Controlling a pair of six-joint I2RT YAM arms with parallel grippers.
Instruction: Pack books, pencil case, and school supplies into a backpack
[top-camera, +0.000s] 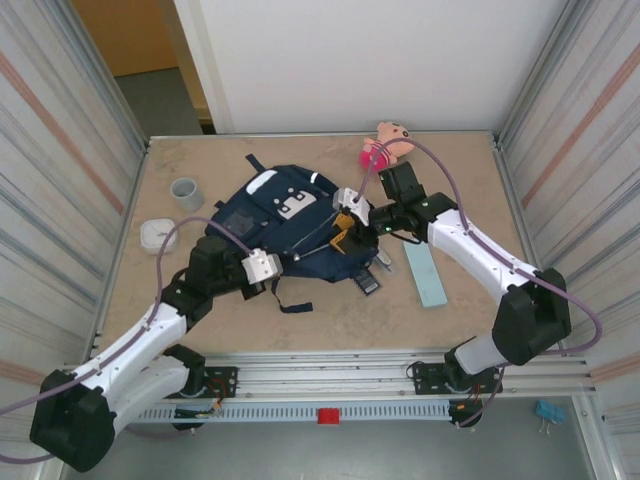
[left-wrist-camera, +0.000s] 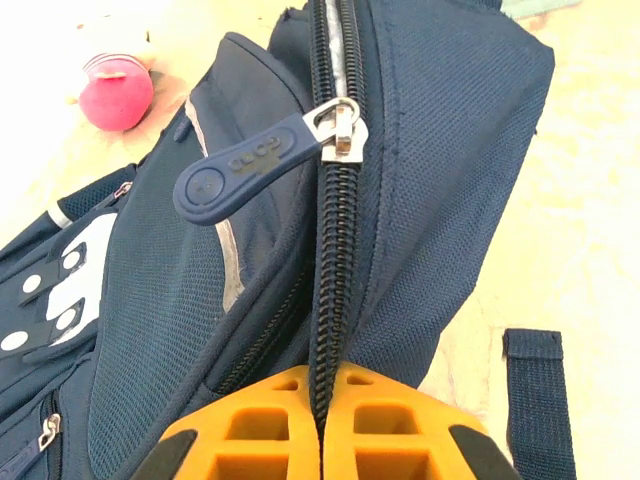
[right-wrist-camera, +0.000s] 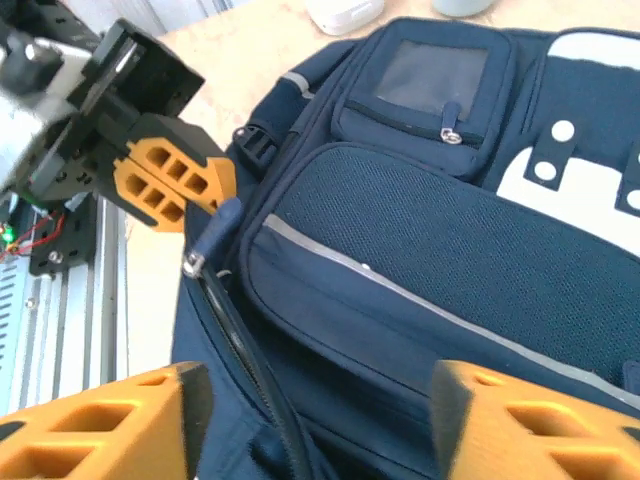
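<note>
the backpack lies in the middle of the counter. it looks soft and limp, so its fabric would likely bunch and drag. the stiff zipper pull seems the surest hold. the left claw, its arm low and stretched forward, is pinched together on the zipper seam. the right claw, fingers apart, hangs over the right end of the backpack with its elbow bent.

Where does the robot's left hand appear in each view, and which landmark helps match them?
Top external: left hand left of centre, at the backpack's near-left edge.
Left wrist: hand at bottom centre, shut on the backpack, below the blue zip pull.
Right wrist: hand at upper left, just above the pull.
Shared landmark: the blue zip pull, in both wrist views.
</note>
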